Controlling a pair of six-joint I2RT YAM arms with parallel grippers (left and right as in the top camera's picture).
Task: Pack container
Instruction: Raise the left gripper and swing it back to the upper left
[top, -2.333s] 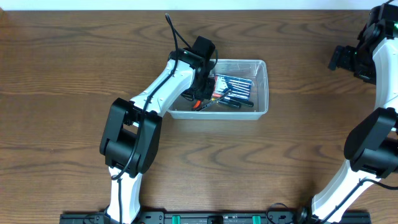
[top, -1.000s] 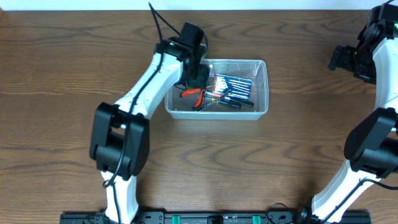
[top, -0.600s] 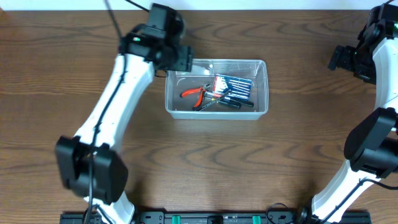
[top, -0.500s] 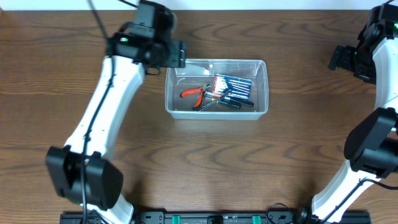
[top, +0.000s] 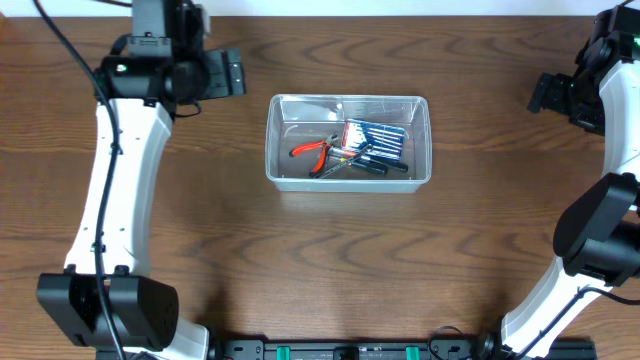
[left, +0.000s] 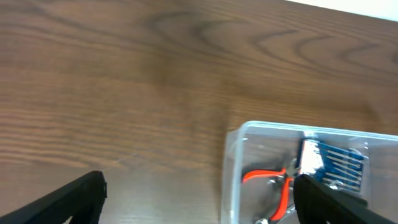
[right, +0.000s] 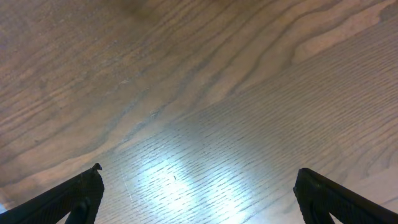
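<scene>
**Spotter:** How do the jaws stand?

**Operator:** My left jaws are spread wide with nothing between them. They hang over bare counter (left: 124, 93), with the container (left: 232, 168) off to their right. My right jaws are spread just as wide and are also empty, over plain wood at the far right, well apart from the container.

**Spotter:** And the step in hand?

**Operator:** I judge it's taking the left arm clear of the container. I'd keep those jaws wide, stay high above the rim, and swing outward rather than across the contents. I see nothing loose on the counter, so I'd check before reaching in again.

**Spotter:** What's the count?

**Operator:** There's one container, at mid-counter. Inside are one pair of red-handled pliers (top: 312, 150) and one blue screwdriver case (top: 380, 135). There are also some dark-handled tools (top: 378, 167), at least two; they lie crossed, so I can't count them surely.
</scene>
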